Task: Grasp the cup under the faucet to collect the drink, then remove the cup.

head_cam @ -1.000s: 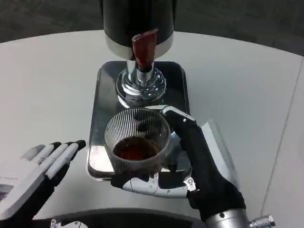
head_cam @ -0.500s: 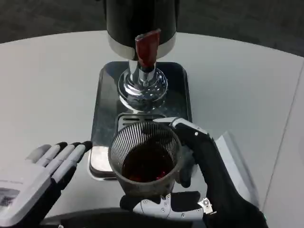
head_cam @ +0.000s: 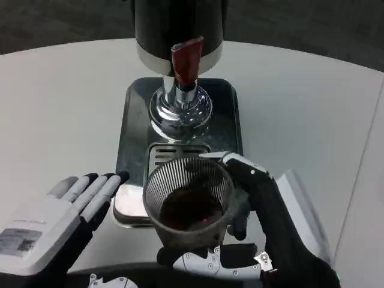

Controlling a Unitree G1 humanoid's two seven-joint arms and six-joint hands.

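A ribbed clear cup (head_cam: 189, 204) with dark brown drink in its bottom is gripped by my right hand (head_cam: 258, 222), whose fingers wrap its right side and front. The cup is held over the front edge of the steel drip tray (head_cam: 135, 132), well in front of the faucet. The dispenser (head_cam: 178, 30) stands at the back of the tray, its red tap lever (head_cam: 186, 59) above the chrome spout base (head_cam: 180, 111). My left hand (head_cam: 60, 219) hovers above the table with fingers stretched out, left of the tray's front corner, holding nothing.
A slotted drain grate (head_cam: 174, 153) shows in the tray just behind the cup. The white round table (head_cam: 66, 108) spreads to both sides. A dark floor lies beyond its far edge.
My right hand has drawn the cup back from the faucet toward me, uncovering the drain grate. My left hand has slid a little forward and right.
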